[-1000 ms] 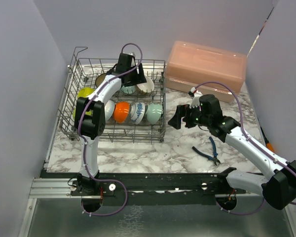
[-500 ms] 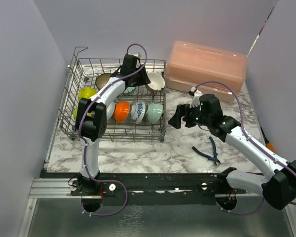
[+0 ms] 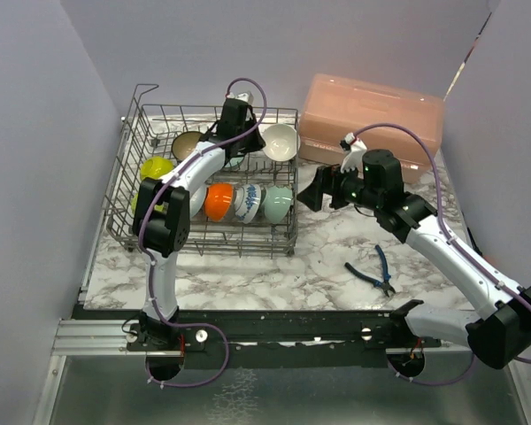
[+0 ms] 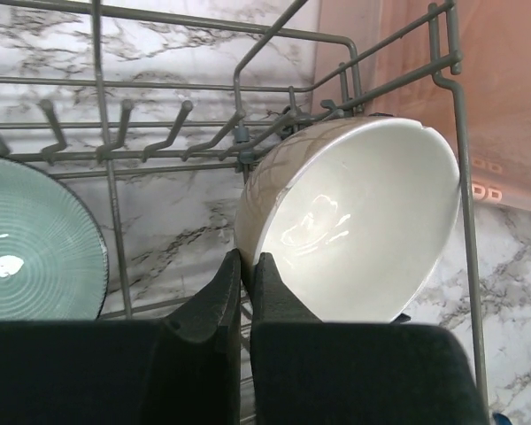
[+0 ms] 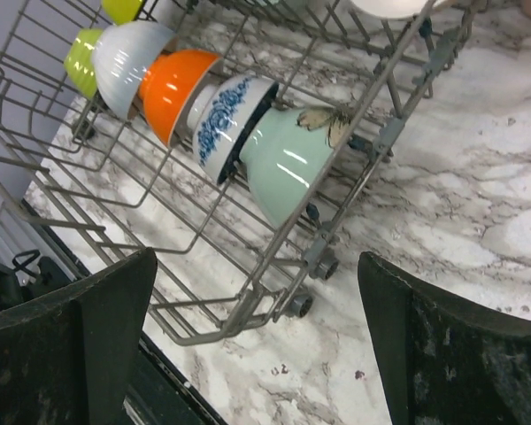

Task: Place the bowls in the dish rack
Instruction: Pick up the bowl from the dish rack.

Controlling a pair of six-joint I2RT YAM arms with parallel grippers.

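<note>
A cream-white bowl [image 4: 363,221] is seen tipped on its side in the far right corner of the dish rack [image 3: 181,109], which is set at the far left of the worktop [image 3: 248,274]. An orange bowl [image 3: 218,201], a blue-patterned bowl [image 3: 246,201] and a pale teal bowl [image 3: 278,202] are lined up on edge along its near side. The left gripper [image 4: 248,258] is pressed together on the corner bowl's rim, while the right gripper [image 3: 321,189] is held wide apart above the worktop, off the rack's near right corner.
</note>
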